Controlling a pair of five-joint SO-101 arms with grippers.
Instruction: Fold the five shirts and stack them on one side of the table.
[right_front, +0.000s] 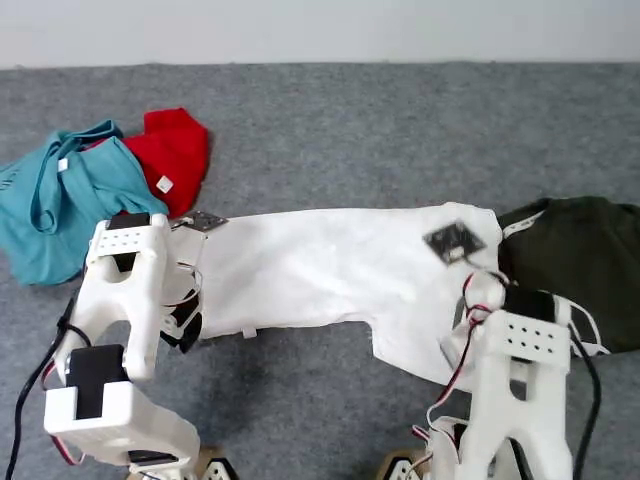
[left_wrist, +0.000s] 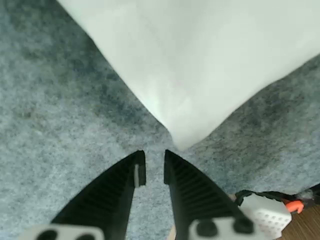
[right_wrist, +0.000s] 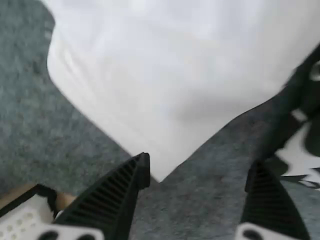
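A white shirt (right_front: 330, 270) lies spread flat across the middle of the grey carpet. My left gripper (left_wrist: 154, 167) hovers just short of one corner of the white shirt (left_wrist: 200, 65); its fingers are shut to a narrow slit with nothing between them. In the high view the left gripper (right_front: 187, 328) sits at the shirt's left edge. My right gripper (right_wrist: 200, 170) stands wide open over a corner of the white shirt (right_wrist: 175, 85), by the shirt's right end (right_front: 480, 290). A teal shirt (right_front: 60, 195) and a red shirt (right_front: 175, 150) lie crumpled at far left. A dark green shirt (right_front: 570, 250) lies at right.
The dark shirt (right_wrist: 305, 95) with its white print lies close beside my right gripper. My right gripper's small dark camera board is above the white shirt's right end. Bare carpet stretches along the back of the table (right_front: 350, 130) and between the two arm bases.
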